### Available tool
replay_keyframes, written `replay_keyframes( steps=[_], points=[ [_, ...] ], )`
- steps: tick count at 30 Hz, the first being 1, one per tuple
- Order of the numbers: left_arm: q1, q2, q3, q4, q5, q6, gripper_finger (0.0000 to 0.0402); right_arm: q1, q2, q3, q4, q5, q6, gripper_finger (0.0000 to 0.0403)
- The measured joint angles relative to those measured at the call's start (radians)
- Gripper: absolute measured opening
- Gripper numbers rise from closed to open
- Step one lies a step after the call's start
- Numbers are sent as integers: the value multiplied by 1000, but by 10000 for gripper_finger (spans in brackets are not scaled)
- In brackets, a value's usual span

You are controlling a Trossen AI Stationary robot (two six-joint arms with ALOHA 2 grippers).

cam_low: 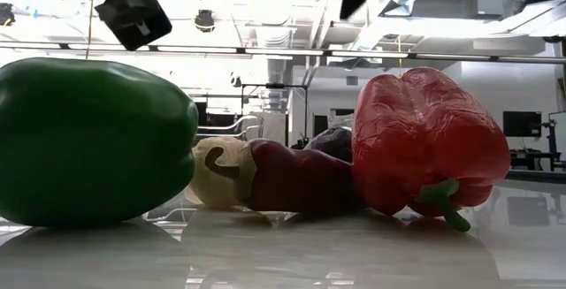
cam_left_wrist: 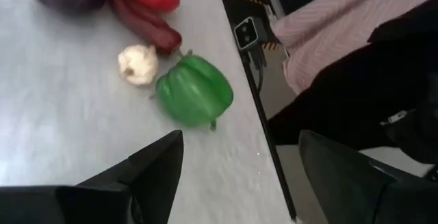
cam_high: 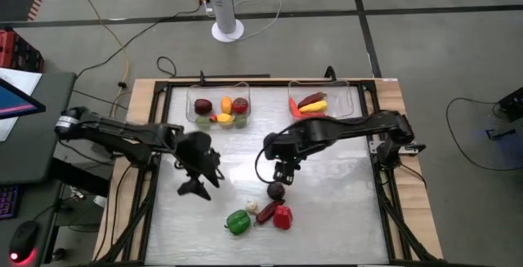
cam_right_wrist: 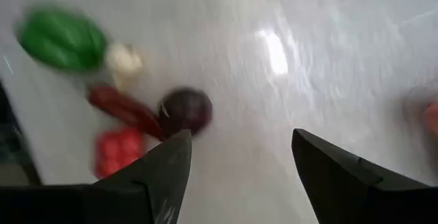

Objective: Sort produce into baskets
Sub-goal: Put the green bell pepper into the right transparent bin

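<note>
Five produce pieces lie loose near the table's front: a green pepper [cam_high: 238,222], a white garlic bulb [cam_high: 251,206], a dark red chilli [cam_high: 265,211], a red pepper [cam_high: 283,216] and a dark purple round piece [cam_high: 276,190]. Two clear baskets stand at the far edge: the left one [cam_high: 194,95] holds several pieces, the right one [cam_high: 353,95] a few. My left gripper [cam_high: 196,187] hangs open above bare table, left of the loose group; its wrist view shows the green pepper [cam_left_wrist: 195,90] ahead. My right gripper [cam_high: 282,173] hangs open just beyond the purple piece [cam_right_wrist: 186,111].
Bare table lies between the baskets and the loose group. A dark frame runs along the table's edges [cam_high: 384,193]. A person in a pink-striped sleeve [cam_left_wrist: 342,25] is beside the table's edge in the left wrist view. A white fan column [cam_high: 227,6] and cables stand beyond the far edge.
</note>
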Motion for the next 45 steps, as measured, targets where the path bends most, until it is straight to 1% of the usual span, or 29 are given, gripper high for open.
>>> replay_keyframes(
  steps=[2,5,9,13,17,20,22,24,26,31,34,38,43,45],
  points=[
    [-42,28,0,64,-39,-45,277,15,-27,0,58,14,105,282],
    [-106,80,1,156,-97,-97,277,50,-52,0,206,65,235,282],
    [-182,152,0,227,-223,-226,278,102,-58,1,380,154,261,282],
    [-234,214,0,284,-342,-321,291,120,-57,4,415,173,266,282],
    [-272,275,0,390,-363,-398,318,119,-57,48,367,182,271,282],
    [-295,320,4,433,-374,-442,339,130,-57,96,339,216,231,282],
    [-301,338,17,421,-374,-449,350,143,-56,139,340,238,170,282],
    [-308,341,30,418,-387,-449,354,157,-57,175,340,284,105,282],
    [-314,337,31,415,-418,-449,354,164,-57,207,338,338,57,282],
    [-330,327,32,417,-518,-444,355,159,-58,269,360,419,-50,282],
    [-333,328,32,418,-550,-467,355,161,-58,278,403,422,-114,282],
    [-348,328,32,411,-617,-547,355,156,-56,278,393,418,-181,282],
    [-381,328,32,403,-807,-657,355,131,-56,278,279,398,-194,282],
    [-387,328,32,404,-861,-701,355,131,-57,278,228,354,-210,282]
  ],
)
